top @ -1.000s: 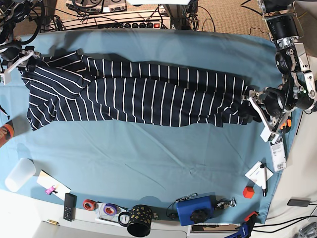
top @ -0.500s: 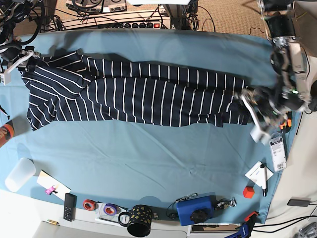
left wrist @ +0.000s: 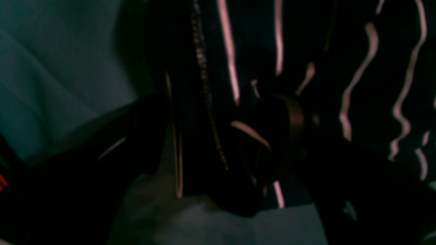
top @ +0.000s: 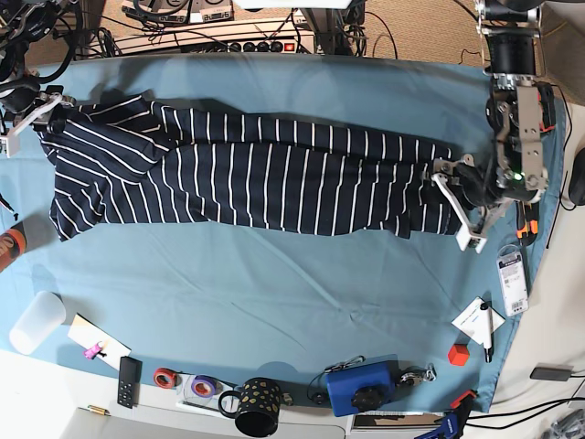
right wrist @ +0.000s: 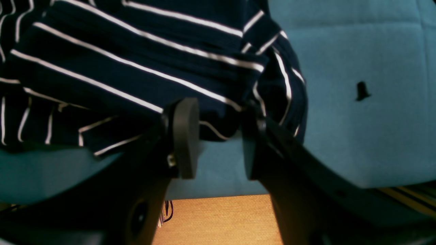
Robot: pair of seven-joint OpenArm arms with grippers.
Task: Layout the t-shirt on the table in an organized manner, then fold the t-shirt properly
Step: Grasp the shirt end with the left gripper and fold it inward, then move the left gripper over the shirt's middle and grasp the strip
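Shirt stretched between two grippers, nine to three o'clock.
Left gripper (top: 454, 203) is spreading wide; right gripper (right wrist: 218, 136), hovering over the t-shirt (top: 256, 174), is holding nothing.

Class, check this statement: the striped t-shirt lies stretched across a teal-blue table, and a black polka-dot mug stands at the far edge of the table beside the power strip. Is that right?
Not quite. The t-shirt does lie stretched across the teal-blue table, but the polka-dot mug stands at the near edge, between the tape rolls and the blue box, not by the power strip. The base view shows it.
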